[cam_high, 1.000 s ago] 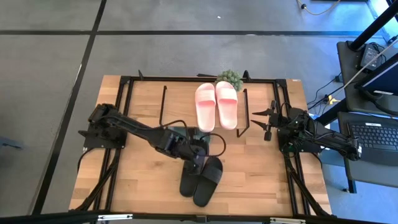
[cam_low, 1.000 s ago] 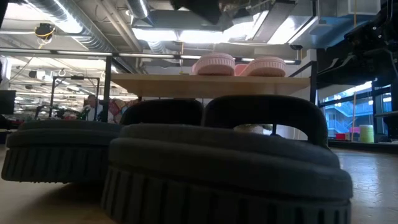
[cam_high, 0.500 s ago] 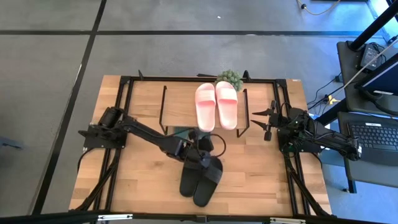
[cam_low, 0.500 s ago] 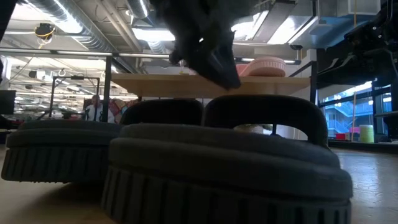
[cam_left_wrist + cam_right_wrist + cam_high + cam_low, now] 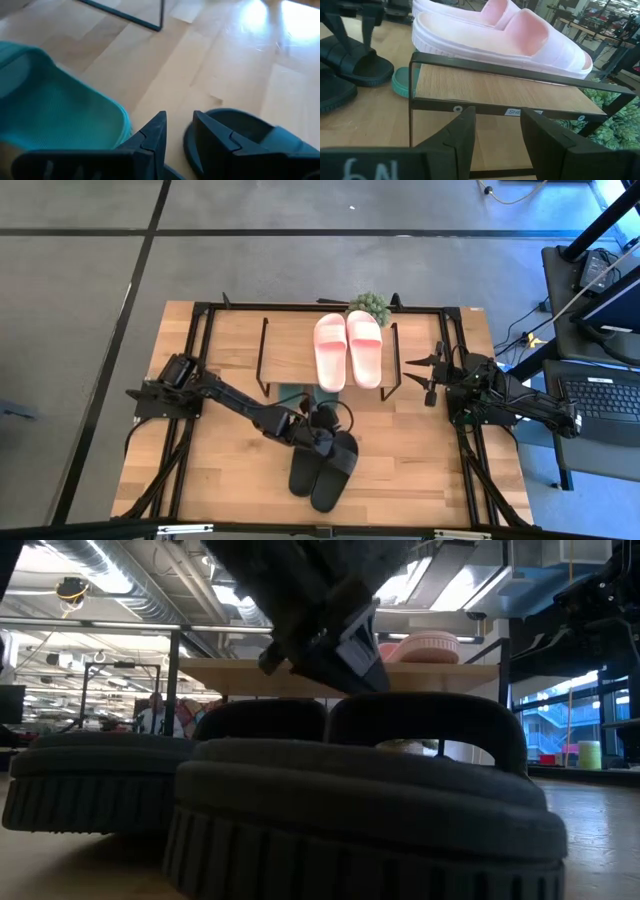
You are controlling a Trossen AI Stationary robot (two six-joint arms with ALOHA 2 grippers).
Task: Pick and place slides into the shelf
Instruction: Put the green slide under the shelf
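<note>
Two black slides lie side by side on the table's near middle and fill the low view. The pale pink pair sits on the shelf's wooden top. A green slide lies on the table and pokes out from under the shelf's near edge. My left gripper hangs open just above the far end of the black slides, with the green slide beside it, and touches nothing I can see. My right gripper waits open to the right of the shelf.
A small green plant stands behind the shelf's far right corner. A black metal frame borders the table on the left, right and far sides. Bare wood lies to the right of the black slides and also to their left.
My left gripper has come down above the far end of the black slides. In the low view it has dropped into sight above them. The slides have stayed put.
</note>
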